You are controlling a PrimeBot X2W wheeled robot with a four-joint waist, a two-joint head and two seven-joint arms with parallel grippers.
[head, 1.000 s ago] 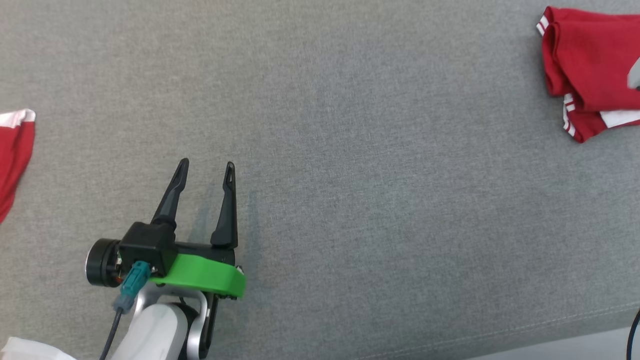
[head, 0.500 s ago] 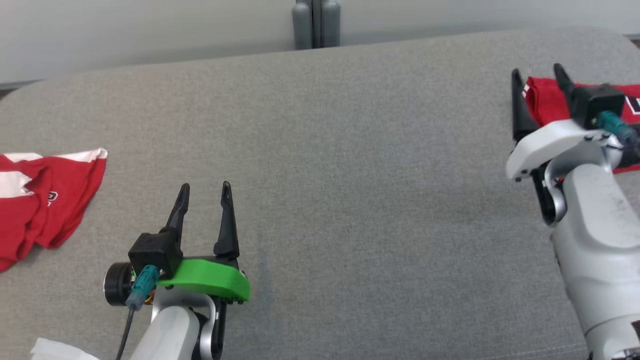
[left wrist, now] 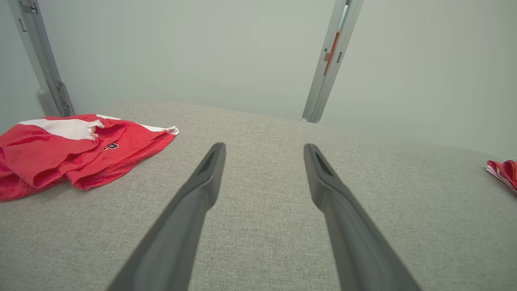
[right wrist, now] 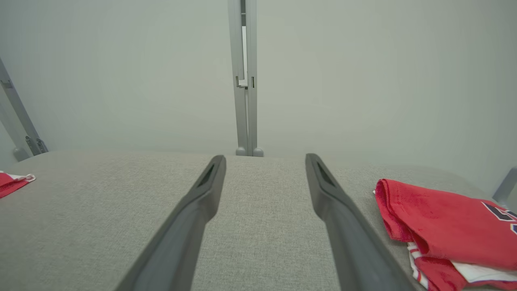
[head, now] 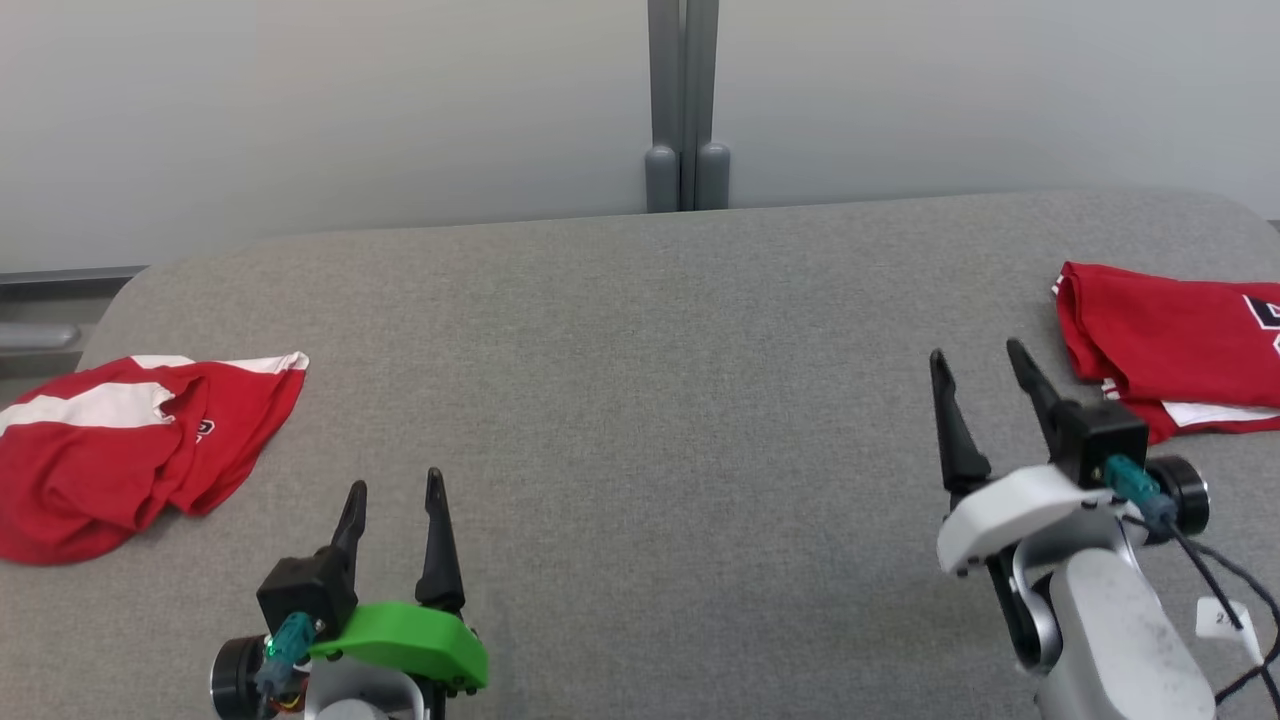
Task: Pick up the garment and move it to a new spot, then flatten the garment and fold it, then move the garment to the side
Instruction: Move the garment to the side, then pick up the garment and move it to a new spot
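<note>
A crumpled red and white garment (head: 130,440) lies at the left end of the grey padded table (head: 640,400); the left wrist view shows this garment (left wrist: 72,149) to the left of my fingers. A folded red garment (head: 1170,340) with a dark print lies at the right end, and the right wrist view has it (right wrist: 444,226) just right of my fingers. My left gripper (head: 395,482) hovers open near the front left, holding nothing (left wrist: 264,146). My right gripper (head: 975,352) is open and empty, left of the folded garment and apart from it (right wrist: 264,157).
A pale wall runs behind the table, with a grey upright post (head: 683,100) at the back middle. The table's back corners are rounded. A cable with a white tag (head: 1222,620) hangs by my right forearm.
The head camera has tilted up, bringing the wall and post into view. My right gripper, which was at the folded garment's edge, has drawn back from it. Both grippers stay open.
</note>
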